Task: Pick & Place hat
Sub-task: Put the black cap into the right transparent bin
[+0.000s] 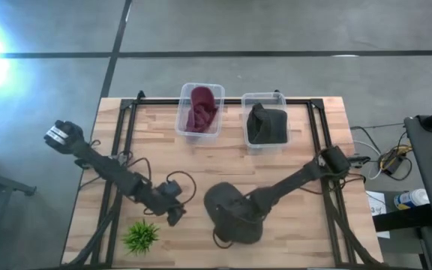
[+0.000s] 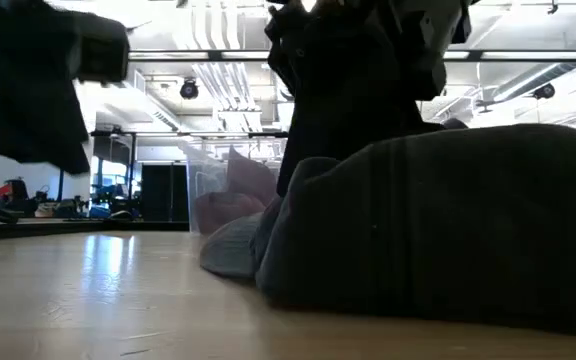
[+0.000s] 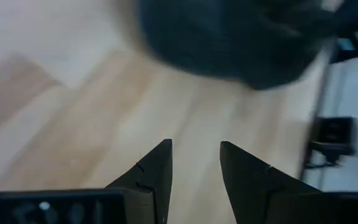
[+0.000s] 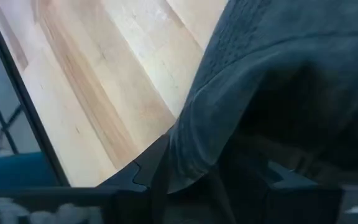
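Note:
A dark grey brimmed hat (image 1: 227,214) lies on the wooden table near its near edge; in the low view the hat (image 2: 448,230) rests broad and flat on the wood. My right gripper (image 1: 247,215) reaches in from the right and is shut on the hat. My left gripper (image 1: 176,216) hovers open just left of the hat, above bare wood; in its wrist view the gripper (image 3: 196,152) has the hat (image 3: 229,37) ahead of its fingers. My right gripper (image 4: 213,168) has an edge of the hat's cloth (image 4: 197,143) between its two fingers, one finger (image 4: 151,168) on each side. It slants down from the table's right. The rest of the hat (image 2: 488,260) lies on the table.
Two clear bins stand at the far edge: one (image 1: 201,111) holds a maroon hat, the other (image 1: 266,124) a dark hat. A small green plant (image 1: 141,236) sits near the near-left corner. Black rails (image 1: 126,150) run along the table's sides. Bare wood lies between bins and hat.

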`<act>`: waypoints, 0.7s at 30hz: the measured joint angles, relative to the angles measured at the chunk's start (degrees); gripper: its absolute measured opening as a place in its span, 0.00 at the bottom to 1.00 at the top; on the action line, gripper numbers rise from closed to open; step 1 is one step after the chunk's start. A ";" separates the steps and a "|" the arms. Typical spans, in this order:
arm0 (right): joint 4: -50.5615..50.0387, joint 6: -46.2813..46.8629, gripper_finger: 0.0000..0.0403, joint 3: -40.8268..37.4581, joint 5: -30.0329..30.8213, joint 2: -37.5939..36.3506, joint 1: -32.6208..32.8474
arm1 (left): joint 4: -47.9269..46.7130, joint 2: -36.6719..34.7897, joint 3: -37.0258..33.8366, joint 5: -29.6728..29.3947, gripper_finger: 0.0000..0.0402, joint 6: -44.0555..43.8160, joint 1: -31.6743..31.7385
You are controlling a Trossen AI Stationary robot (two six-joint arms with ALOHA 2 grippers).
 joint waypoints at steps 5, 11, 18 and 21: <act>-5.65 -5.23 0.29 2.27 -0.30 -2.67 2.48 | 0.87 -0.58 2.64 -5.58 0.32 0.33 -0.93; -15.95 -1.43 0.28 4.47 2.78 -7.39 5.79 | 8.25 0.39 2.94 -8.76 0.32 4.18 2.46; -18.46 5.43 0.28 2.20 3.36 -6.19 6.54 | 16.49 7.37 2.91 5.40 0.32 5.67 12.67; -16.45 5.69 0.27 2.17 2.06 -3.22 6.49 | 16.21 11.30 2.82 9.70 0.32 5.69 15.34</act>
